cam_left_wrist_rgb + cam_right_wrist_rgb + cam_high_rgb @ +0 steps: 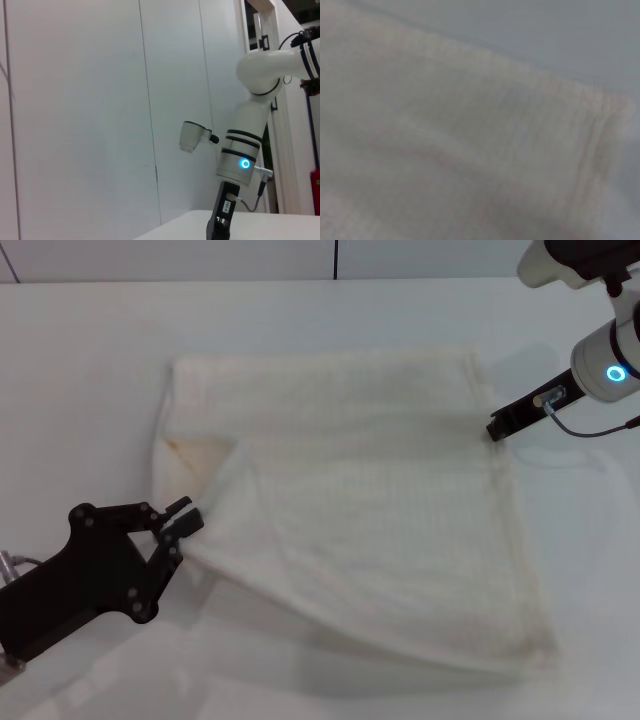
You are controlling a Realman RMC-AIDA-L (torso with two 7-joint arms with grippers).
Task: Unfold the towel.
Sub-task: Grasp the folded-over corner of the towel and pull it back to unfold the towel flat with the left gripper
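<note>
Your towel lies mostly spread on the table, with one fold left along its left side. Left pincer pinches that folded corner. Right pincer sits at the towel's right edge; grip: cannot tell.

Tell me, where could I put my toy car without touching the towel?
There is bare table behind the towel and at its left, from the far edge down toward the left gripper. The near right corner is free too. The left side is crowded by the towel's left corner and by the left gripper.
</note>
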